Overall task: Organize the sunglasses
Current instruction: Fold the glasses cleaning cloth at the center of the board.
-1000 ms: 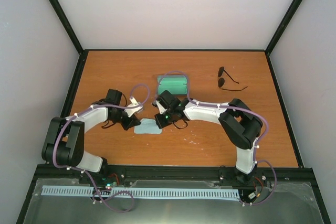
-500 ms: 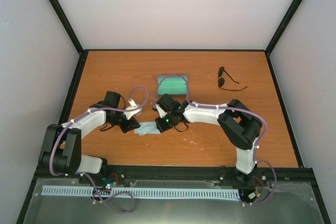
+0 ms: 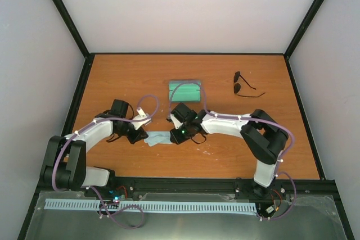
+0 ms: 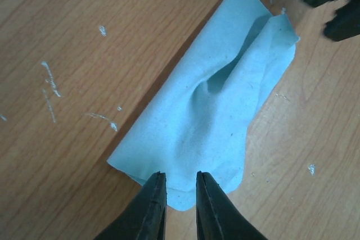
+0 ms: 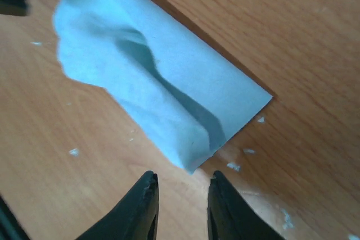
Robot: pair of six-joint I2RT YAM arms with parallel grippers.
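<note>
My left gripper is hovering, jaws a narrow slit apart, over the left end of the folded light-blue cloth lying just in front of the oblong case. My right gripper is standing narrowly parted, holding nothing, at the cloth's right end. The case is lying open, showing its green lining. The thin black wire-framed sunglasses are lying right of the case, well apart.

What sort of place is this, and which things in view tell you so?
Most likely a robot test cell in a lab: a left arm and a right arm bolted at a wooden table, plain walls in a black frame, and laid-out props: sunglasses, case, cloth.
</note>
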